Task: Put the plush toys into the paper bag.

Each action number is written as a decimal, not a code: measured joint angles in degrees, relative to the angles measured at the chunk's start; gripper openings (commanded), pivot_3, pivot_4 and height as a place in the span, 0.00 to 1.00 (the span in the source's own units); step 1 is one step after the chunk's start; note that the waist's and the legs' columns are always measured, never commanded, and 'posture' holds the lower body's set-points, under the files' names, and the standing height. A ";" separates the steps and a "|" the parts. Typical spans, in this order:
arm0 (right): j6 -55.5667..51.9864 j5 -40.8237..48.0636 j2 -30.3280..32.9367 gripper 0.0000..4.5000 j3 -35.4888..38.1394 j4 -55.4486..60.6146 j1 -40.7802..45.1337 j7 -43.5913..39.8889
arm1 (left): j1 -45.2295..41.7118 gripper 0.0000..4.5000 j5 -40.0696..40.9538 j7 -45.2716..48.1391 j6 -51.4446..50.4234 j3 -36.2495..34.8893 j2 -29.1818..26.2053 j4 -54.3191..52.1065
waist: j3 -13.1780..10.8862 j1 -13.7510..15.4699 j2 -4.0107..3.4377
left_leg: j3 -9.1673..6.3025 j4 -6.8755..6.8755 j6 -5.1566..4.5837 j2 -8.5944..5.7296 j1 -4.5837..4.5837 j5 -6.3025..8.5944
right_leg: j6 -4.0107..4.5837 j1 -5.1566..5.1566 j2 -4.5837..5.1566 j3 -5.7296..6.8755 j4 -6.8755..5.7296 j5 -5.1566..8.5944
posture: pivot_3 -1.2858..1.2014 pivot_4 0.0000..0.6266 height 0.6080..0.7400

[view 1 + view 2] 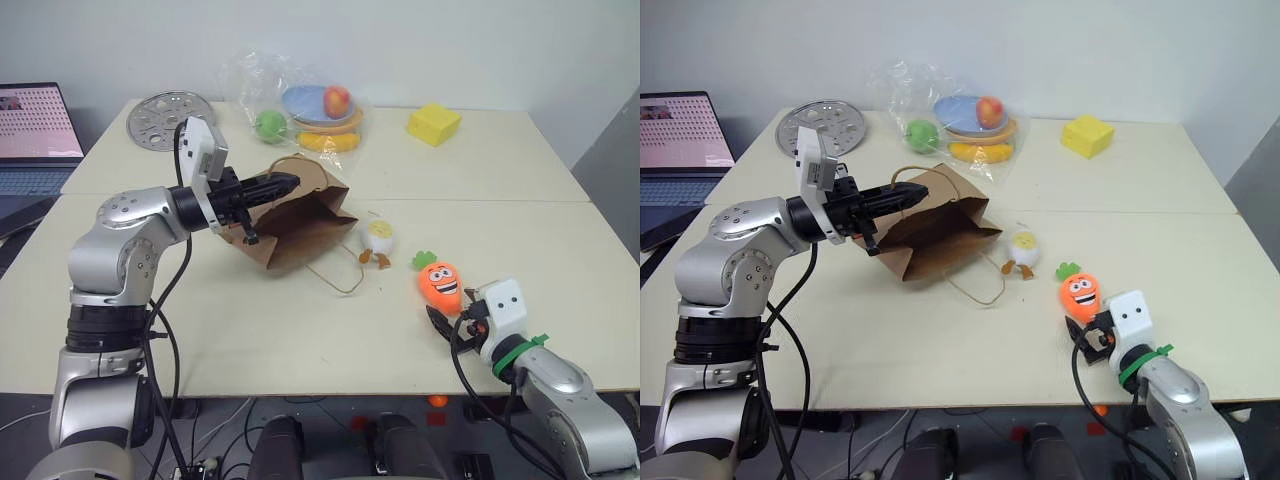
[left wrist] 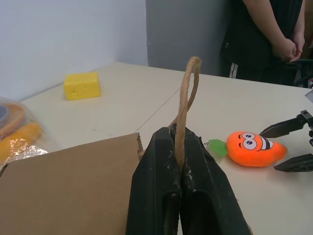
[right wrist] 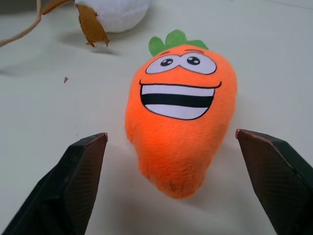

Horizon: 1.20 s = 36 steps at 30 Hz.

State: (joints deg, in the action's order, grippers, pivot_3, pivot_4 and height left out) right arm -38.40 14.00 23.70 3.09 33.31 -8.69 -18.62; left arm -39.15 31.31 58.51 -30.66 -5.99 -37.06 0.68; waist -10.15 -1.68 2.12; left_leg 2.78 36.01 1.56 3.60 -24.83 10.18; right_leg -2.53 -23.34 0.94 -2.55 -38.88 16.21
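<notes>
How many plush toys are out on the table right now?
2: the orange carrot lies between the open right gripper's fingers, and the white-yellow toy sits beside the paper bag. The bag could hide more.

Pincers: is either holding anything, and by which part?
Left pincer grips the paper bag by its twine handle. Right pincer is open, empty, flanking the carrot.

Cream tables (image 1: pixel 300 340), pale wall (image 1: pixel 400 40)

Left gripper (image 1: pixel 285 183) clamped; right gripper (image 3: pixel 178 183) spread wide.
</notes>
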 measured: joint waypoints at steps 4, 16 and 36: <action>1.26 -1.03 0.18 0.47 -0.03 -0.88 0.16 -0.01 | 0.00 0.00 0.00 0.28 0.00 0.00 -0.49 0.00 | 0.00 0.00 0.00 | -0.01 0.01 0.00 0.00 0.00 0.00 | -0.01 0.00 0.00 0.00 0.00 0.01 | 0.52 0.24 1.00; 4.43 5.91 3.51 0.00 4.26 -1.72 7.96 -8.02 | -0.01 0.00 -0.23 0.65 0.24 0.05 -0.52 0.04 | 0.00 -0.06 0.00 | -0.01 0.03 0.00 0.01 0.01 -0.01 | -0.04 0.01 -0.02 0.00 -0.02 -0.02 | 0.52 0.24 1.00; 0.87 2.16 -12.08 0.00 -18.17 -28.46 44.87 -8.73 | -3.50 0.00 -0.95 1.02 1.14 2.21 2.53 1.68 | 0.00 -0.06 0.00 | -0.11 -0.04 -0.01 0.05 -0.06 0.00 | 0.10 -0.07 -0.12 0.08 -0.06 -0.10 | 0.52 0.24 1.00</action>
State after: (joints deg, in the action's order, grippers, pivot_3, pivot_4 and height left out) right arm -37.53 16.16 11.61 -15.08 4.84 36.18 -27.35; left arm -42.65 30.36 59.53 -29.53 -3.79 -34.53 2.36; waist -10.16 -1.74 2.13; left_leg 2.66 35.98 1.55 3.65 -24.88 10.18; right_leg -2.44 -23.41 0.83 -2.47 -38.95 16.10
